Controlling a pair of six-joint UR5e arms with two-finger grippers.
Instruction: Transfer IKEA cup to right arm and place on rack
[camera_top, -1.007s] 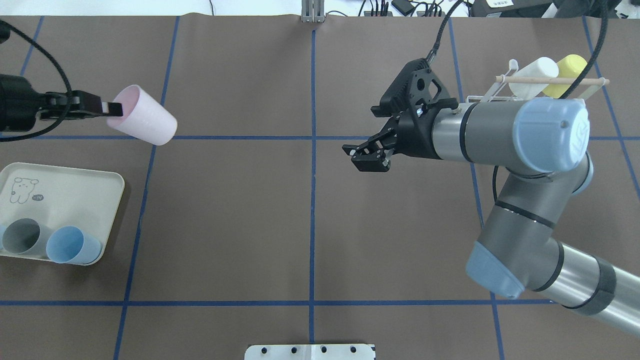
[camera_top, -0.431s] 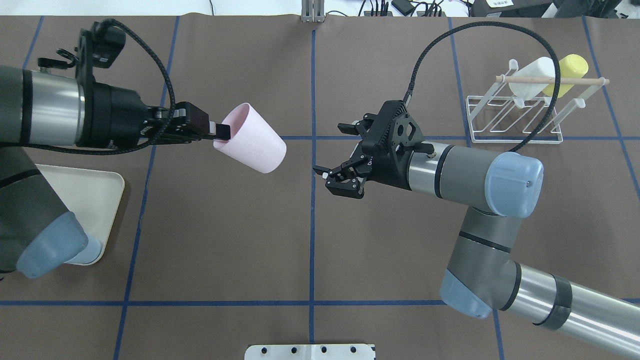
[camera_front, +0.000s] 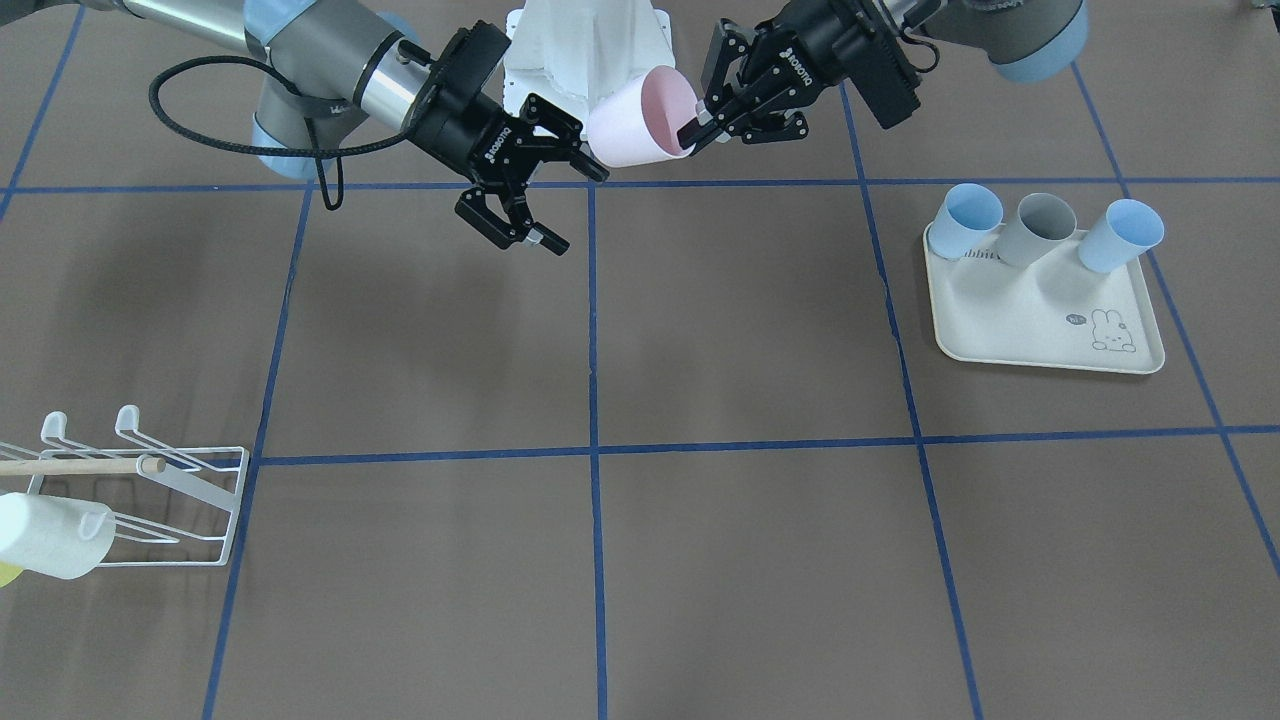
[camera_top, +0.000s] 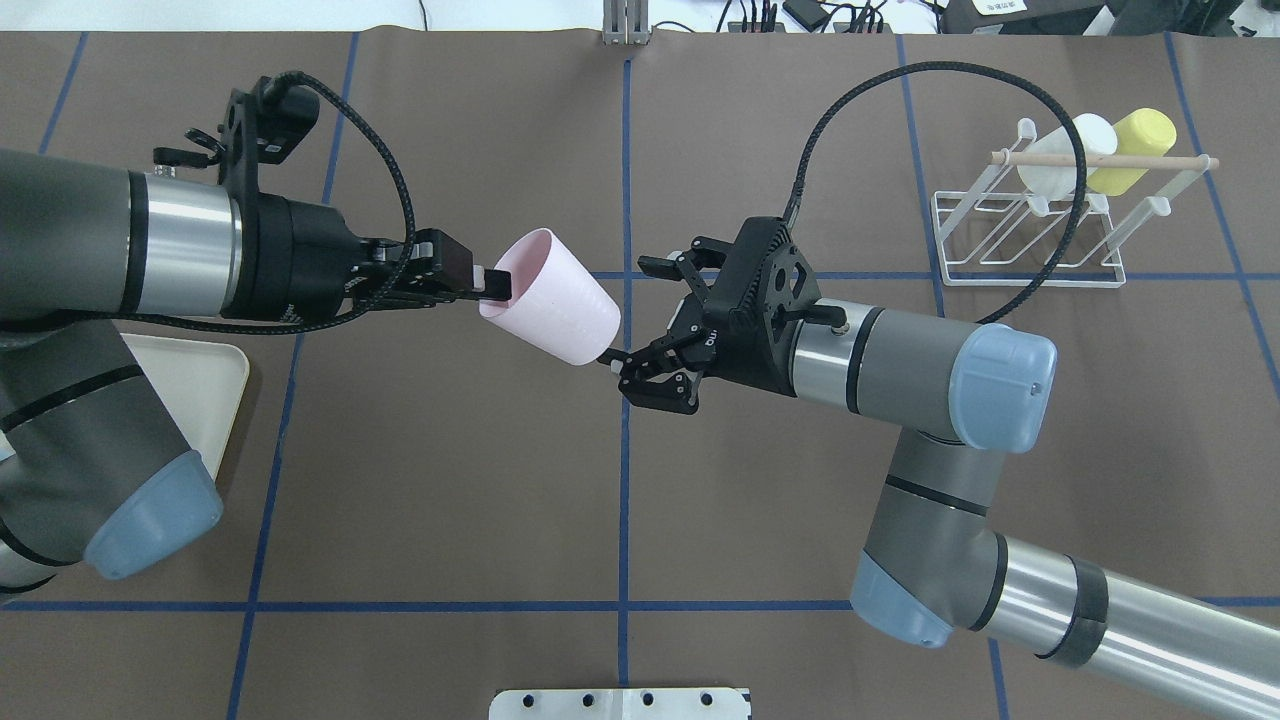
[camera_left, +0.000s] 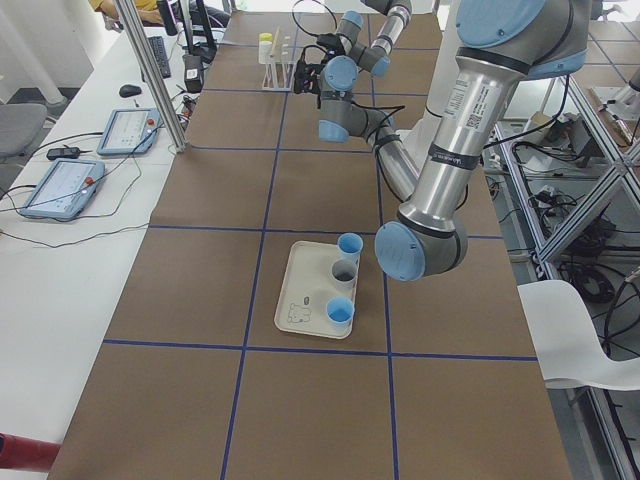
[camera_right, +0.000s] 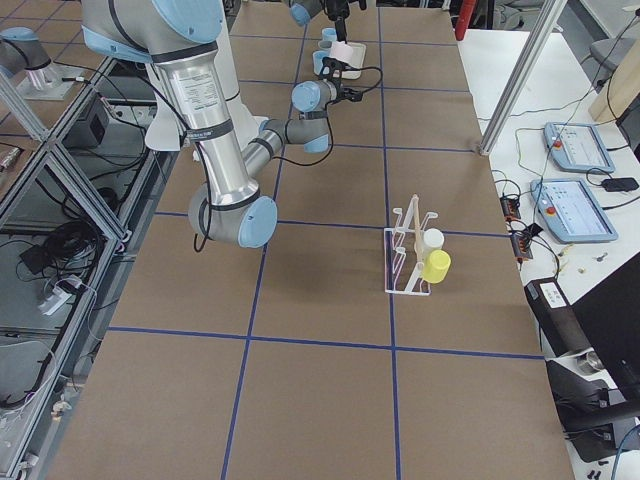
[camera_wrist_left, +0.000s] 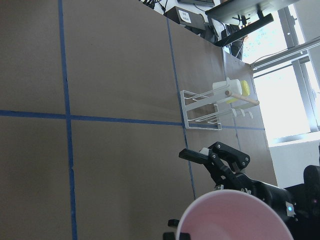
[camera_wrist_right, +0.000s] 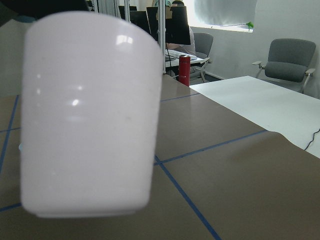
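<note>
Pink cup (camera_top: 550, 310), rim pinched in the left arm's (camera_top: 180, 260) closed jaws, has swung out over mid-table. The right arm (camera_top: 900, 350) has closed in, its jaws spread wide at the cup's base and holding nothing, so the handover looks imminent. The right wrist view shows the cup looming close; the overhead view shows the rack (camera_top: 1030, 240) well apart.

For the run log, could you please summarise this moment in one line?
phase: handover; left gripper: shut on pink cup rim; right gripper: open by cup base; rack: cup not placed
</note>
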